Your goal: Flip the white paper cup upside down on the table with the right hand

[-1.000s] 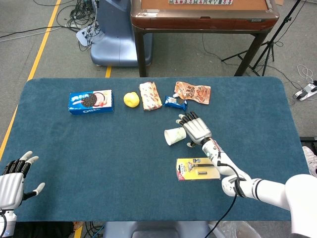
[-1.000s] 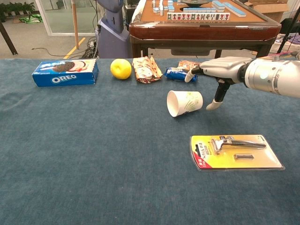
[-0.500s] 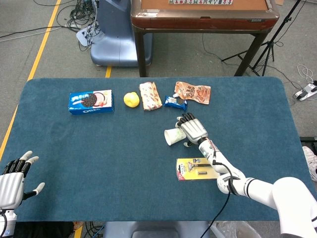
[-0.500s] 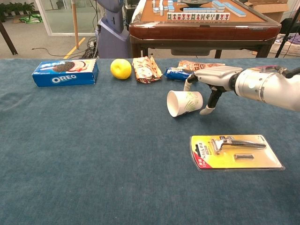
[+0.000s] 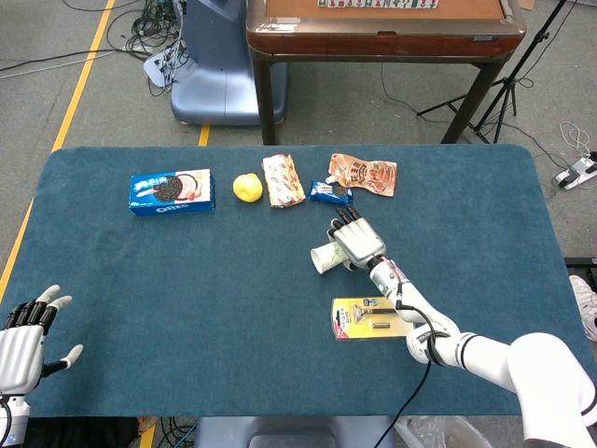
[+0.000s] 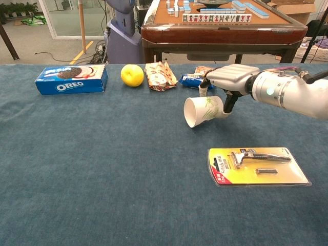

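The white paper cup (image 5: pixel 326 257) (image 6: pixel 201 110) lies on its side near the middle of the blue table, mouth facing the robot's left, its base end slightly raised. My right hand (image 5: pixel 357 243) (image 6: pixel 230 77) sits over the cup's base end and grips it, the thumb against the near side of the base and the fingers curled down the far side. My left hand (image 5: pixel 23 345) hovers at the table's near left corner, fingers spread and empty; the chest view does not show it.
An Oreo box (image 5: pixel 171 191), a lemon (image 5: pixel 247 188), a snack packet (image 5: pixel 283 180), a small blue packet (image 5: pixel 330 193) and an orange pouch (image 5: pixel 364 173) line the far side. A carded razor pack (image 5: pixel 371 318) lies just near of the cup. A wooden game table (image 6: pixel 220 25) stands beyond.
My right hand has moved left over the cup and closed around its base end. The cup's base has lifted slightly. The left hand stayed put.
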Available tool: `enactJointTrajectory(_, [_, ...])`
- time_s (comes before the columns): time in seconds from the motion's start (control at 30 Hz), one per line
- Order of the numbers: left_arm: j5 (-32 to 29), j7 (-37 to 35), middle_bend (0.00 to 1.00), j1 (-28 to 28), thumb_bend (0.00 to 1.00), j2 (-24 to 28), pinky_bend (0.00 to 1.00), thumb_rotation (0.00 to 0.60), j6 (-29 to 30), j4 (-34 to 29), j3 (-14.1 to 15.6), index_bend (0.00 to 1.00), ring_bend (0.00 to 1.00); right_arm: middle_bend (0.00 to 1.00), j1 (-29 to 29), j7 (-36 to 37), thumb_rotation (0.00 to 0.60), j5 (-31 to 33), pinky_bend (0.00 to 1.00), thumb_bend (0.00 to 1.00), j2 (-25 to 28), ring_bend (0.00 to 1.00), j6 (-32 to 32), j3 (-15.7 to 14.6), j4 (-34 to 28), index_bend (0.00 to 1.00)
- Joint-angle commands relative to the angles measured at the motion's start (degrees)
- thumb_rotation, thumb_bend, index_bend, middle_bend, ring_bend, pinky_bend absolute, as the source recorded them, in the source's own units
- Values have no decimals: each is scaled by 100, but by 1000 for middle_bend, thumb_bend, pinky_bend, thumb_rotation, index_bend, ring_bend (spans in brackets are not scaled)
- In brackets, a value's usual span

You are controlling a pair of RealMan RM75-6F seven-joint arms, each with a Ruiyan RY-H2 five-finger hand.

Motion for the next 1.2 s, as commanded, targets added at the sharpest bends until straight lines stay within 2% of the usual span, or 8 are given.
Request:
enactJointTrajectory(0.03, [10, -28, 126, -2, 146, -9, 131, 600, -2, 21, 1, 239, 162, 240, 96, -841, 600, -241, 0, 259, 255, 25, 263, -140, -326, 448])
enactJointTrajectory(0.33, [64, -80, 126, -29, 146, -32, 131, 600, -36, 82, 20, 239, 162, 240, 284, -2592, 600, -528, 0, 260, 422, 25, 618, -335, -549, 448])
enactJointTrajectory(0.6, [56, -130, 126, -19, 146, -32, 131, 600, -59, 103, 45, 239, 162, 238, 374, -3617, 600, -631, 0, 264, 285, 26, 553, -543, -391, 448])
enactJointTrajectory(0.73, [65, -142, 126, -11, 146, -28, 131, 600, -42, 105, 46, 239, 162, 203, 398, -4110, 600, -573, 0, 266, 199, 22, 505, -604, -323, 442])
enactJointTrajectory(0.8, [61, -149, 126, -7, 146, -28, 132, 600, -42, 110, 49, 239, 162, 173, 387, -4226, 600, -501, 0, 266, 169, 11, 508, -585, -362, 396])
enactJointTrajectory(0.93, [59, -165, 126, -1, 146, -38, 131, 600, -59, 129, 66, 239, 162, 96, 337, -4332, 600, -333, 0, 191, 153, 0, 610, -475, -535, 131])
enactJointTrajectory(1.0, [56, -172, 126, 2, 146, -43, 131, 600, -59, 139, 69, 239, 162, 64, 316, -4238, 600, -274, 0, 159, 186, 0, 652, -395, -683, 32])
enactJointTrajectory(1.2, [60, -176, 126, 0, 146, -50, 131, 600, -69, 138, 73, 240, 162, 51, 227, -3841, 600, -122, 0, 152, 327, 0, 716, -222, -1021, 0])
